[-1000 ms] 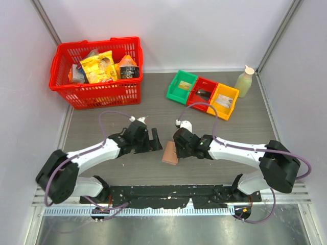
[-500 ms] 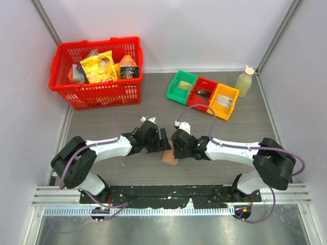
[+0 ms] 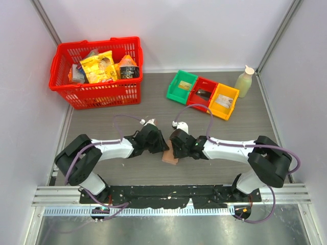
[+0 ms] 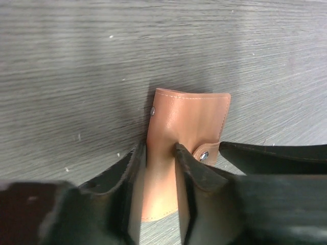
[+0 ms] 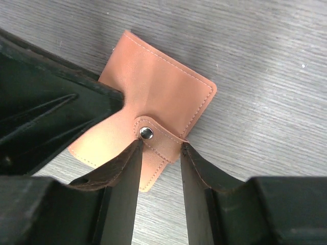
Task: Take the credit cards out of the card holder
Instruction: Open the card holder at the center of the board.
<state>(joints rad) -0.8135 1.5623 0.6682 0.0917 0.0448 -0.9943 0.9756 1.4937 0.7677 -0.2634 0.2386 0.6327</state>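
Observation:
The card holder [image 3: 170, 157], a pinkish-tan wallet, lies closed on the grey table between my two grippers, its snap tab [image 5: 162, 139] fastened. No credit cards show; they are hidden inside it. My left gripper [image 3: 163, 146] comes from the left and is shut on the card holder's [image 4: 191, 117] folded side; in the left wrist view the gripper [image 4: 158, 149] has leather between its fingers. My right gripper [image 3: 176, 148] comes from the right. In its wrist view this gripper [image 5: 159, 145] is shut on the tab edge of the card holder [image 5: 153, 87].
A red basket [image 3: 97, 95] of snack packs stands at the back left. Green [image 3: 181, 87], red [image 3: 203, 93] and yellow [image 3: 225, 101] bins sit in a row at the back right, with a pale bottle [image 3: 244, 81] beside them. White walls close in both sides.
My left arm has reached right to the card holder and its jaws have closed on it. My right gripper has kept its hold and shifted slightly left.

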